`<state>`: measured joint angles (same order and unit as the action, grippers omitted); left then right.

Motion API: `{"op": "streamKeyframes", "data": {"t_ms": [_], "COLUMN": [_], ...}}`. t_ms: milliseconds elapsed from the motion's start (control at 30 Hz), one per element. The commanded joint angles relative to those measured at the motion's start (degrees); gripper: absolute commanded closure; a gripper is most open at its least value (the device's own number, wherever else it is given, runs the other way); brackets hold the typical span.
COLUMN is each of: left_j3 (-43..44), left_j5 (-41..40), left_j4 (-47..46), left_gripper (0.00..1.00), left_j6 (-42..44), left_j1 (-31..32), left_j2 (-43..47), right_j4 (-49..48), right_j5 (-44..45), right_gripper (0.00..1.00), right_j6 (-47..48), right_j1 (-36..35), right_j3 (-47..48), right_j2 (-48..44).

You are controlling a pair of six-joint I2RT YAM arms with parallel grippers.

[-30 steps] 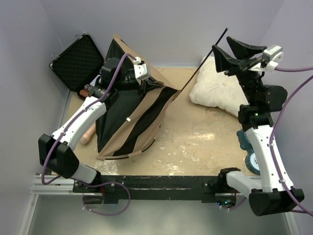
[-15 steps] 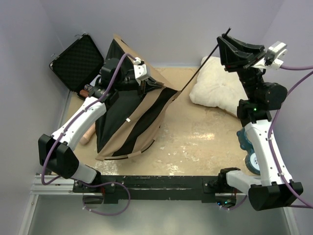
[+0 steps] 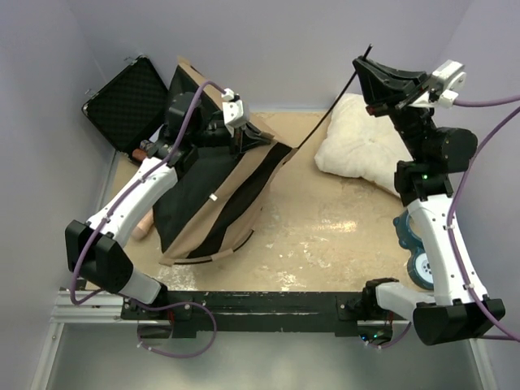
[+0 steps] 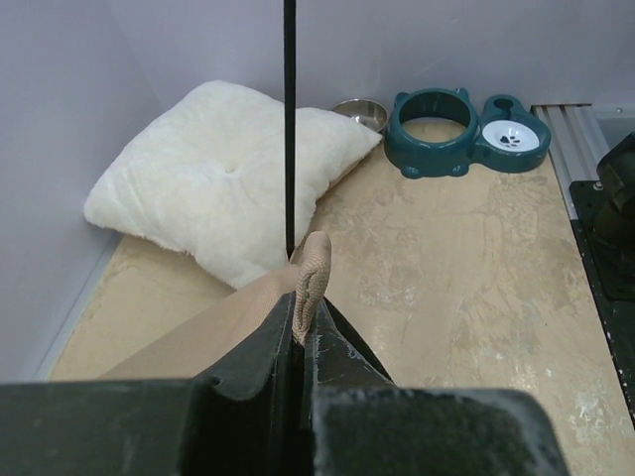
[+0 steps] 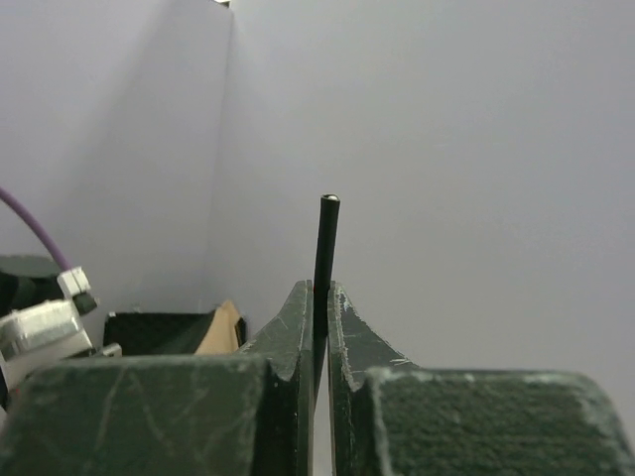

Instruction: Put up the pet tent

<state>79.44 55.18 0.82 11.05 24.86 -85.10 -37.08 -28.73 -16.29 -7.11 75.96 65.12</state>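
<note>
The pet tent (image 3: 213,203), tan fabric with a black underside, lies collapsed and tilted on the left of the table. One thin black pole (image 3: 329,106) rises from its right corner toward the back right. My left gripper (image 3: 264,140) is shut on that corner; in the left wrist view its jaws (image 4: 301,327) pinch a tan fabric tab (image 4: 315,266), with the pole (image 4: 289,119) running straight up beyond it. High at the back right, my right gripper (image 3: 363,63) is shut on the pole's top end. In the right wrist view the pole tip (image 5: 326,238) sticks up between the closed jaws (image 5: 320,293).
A white fluffy cushion (image 3: 361,146) lies at the back right, under the raised pole. An open black foam-lined case (image 3: 130,101) leans in the back left corner. A teal double pet bowl (image 3: 413,244) sits by the right arm, a metal bowl (image 4: 359,111) behind it. Walls close in on three sides.
My right gripper has gone from open to shut on the pole's top end and shifted slightly left. The left gripper has lifted the tent corner a little, still shut.
</note>
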Motion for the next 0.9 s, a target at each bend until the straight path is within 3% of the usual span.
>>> {"op": "streamKeyframes", "data": {"t_ms": [0, 233, 433, 633, 733, 867], "left_j3": [6.42, 11.78, 17.06, 19.44, 18.91, 16.72], "left_j5": [4.50, 6.26, 7.14, 7.14, 7.31, 6.79], "left_j4": [-9.42, -18.30, -23.75, -26.13, -26.22, -26.40], "left_gripper": [1.00, 1.00, 1.00, 1.00, 1.00, 1.00], "left_j6": [-7.08, -17.37, -22.99, -26.69, -27.39, -28.01], "left_j1": [-0.17, 1.32, 2.21, 1.95, 1.60, 0.54], "left_j2": [-0.50, -3.49, -5.16, -5.34, -5.25, -4.20], "right_j4": [10.43, 21.24, 28.38, 40.66, 37.71, 40.67], "right_j5": [-3.70, -0.01, 1.22, 1.83, 3.06, 3.95], "right_gripper": [1.00, 1.00, 1.00, 1.00, 1.00, 1.00], "right_j6": [11.97, 26.21, 30.70, 41.41, 42.92, 48.54], "right_j1": [-2.28, -11.33, -12.75, -16.08, -16.79, -17.85], "right_j3": [0.94, -0.20, -0.72, -0.03, -3.44, -4.33], "right_j2": [0.79, 0.97, 3.69, 5.89, 3.62, 2.64]}}
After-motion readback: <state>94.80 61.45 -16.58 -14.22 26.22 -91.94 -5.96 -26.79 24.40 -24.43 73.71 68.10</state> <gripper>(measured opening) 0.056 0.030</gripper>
